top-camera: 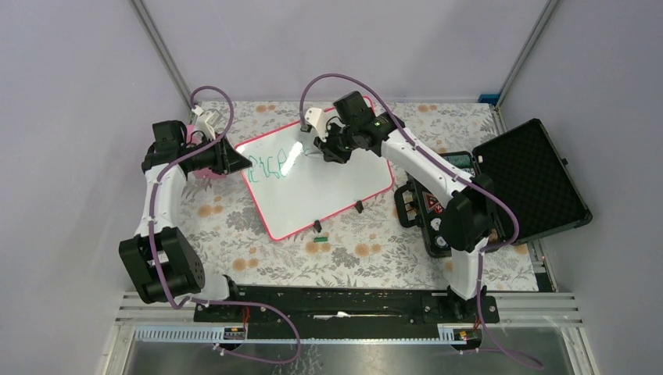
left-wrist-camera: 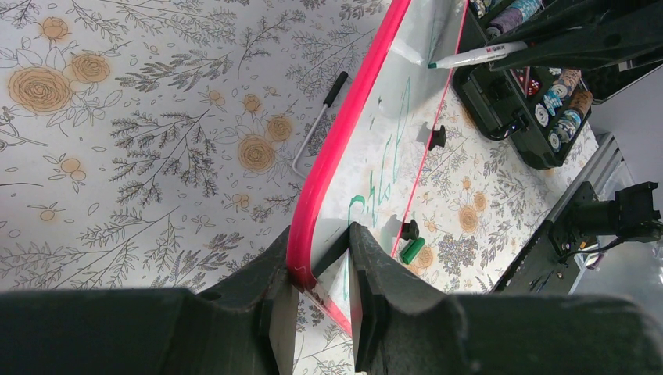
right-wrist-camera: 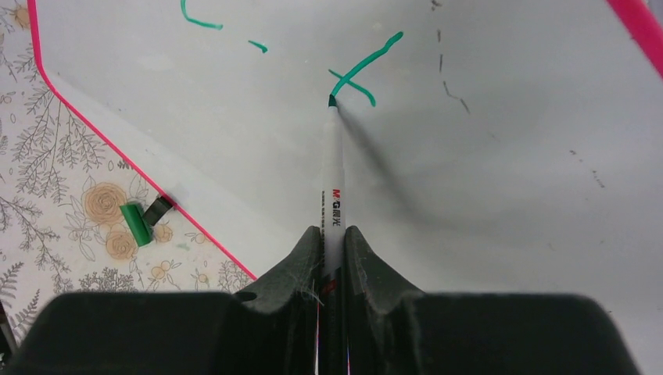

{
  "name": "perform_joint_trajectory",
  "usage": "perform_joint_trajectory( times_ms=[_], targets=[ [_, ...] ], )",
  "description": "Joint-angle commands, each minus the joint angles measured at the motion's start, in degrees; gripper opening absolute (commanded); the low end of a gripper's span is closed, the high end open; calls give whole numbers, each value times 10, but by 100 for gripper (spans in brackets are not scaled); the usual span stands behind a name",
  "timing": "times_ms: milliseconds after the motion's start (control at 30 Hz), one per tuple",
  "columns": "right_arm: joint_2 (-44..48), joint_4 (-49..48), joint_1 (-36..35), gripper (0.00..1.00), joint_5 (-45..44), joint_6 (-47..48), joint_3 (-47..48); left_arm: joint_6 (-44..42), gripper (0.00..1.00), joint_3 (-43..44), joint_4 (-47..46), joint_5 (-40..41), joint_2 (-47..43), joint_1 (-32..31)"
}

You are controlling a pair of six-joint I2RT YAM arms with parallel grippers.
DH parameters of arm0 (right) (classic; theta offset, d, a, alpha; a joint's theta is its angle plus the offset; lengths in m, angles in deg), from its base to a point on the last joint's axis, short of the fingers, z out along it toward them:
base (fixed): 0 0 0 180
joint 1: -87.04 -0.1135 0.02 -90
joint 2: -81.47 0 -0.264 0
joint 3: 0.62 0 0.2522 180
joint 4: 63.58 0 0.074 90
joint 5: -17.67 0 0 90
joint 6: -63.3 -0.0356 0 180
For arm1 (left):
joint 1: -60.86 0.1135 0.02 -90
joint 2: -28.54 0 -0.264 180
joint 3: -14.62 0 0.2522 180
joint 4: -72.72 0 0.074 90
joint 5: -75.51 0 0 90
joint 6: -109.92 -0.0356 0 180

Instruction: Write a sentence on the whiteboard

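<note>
In the right tool [right-wrist-camera: 331, 234], clamped tight: a green marker [right-wrist-camera: 334, 172], tip touching the whiteboard [top-camera: 328, 195] at a crossed stroke. In the left tool [left-wrist-camera: 320, 250], pinched: that board's pink edge, board lying mid-desk [top-camera: 375, 250]. Of the sentence [top-camera: 270, 166], only a few letters; probably most left.

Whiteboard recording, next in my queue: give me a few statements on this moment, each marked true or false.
1. The right pincer grips a marker with its tip on the whiteboard. True.
2. The left pincer hangs free over the table. False: it clamps the whiteboard's pink-red edge.
3. The whiteboard is blank. False: green writing is on it.
4. A green cap lies on the floral cloth beside the whiteboard. True.
5. The black case is shut. False: its lid stands open.
</note>
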Motion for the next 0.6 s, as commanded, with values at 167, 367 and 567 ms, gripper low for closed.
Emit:
perform_joint_trajectory(
  times_ms=[167, 367, 567],
  targets=[
    [33, 1, 0, 0, -9, 11, -29, -43, 0, 3, -28, 17, -18, -8],
    [36, 1, 1, 0, -31, 20, -33, -43, 0, 1, -28, 18, -21, -9],
    [37, 0, 5, 0, -43, 24, -25, -43, 0, 2, -28, 18, -21, -8]
  ],
)
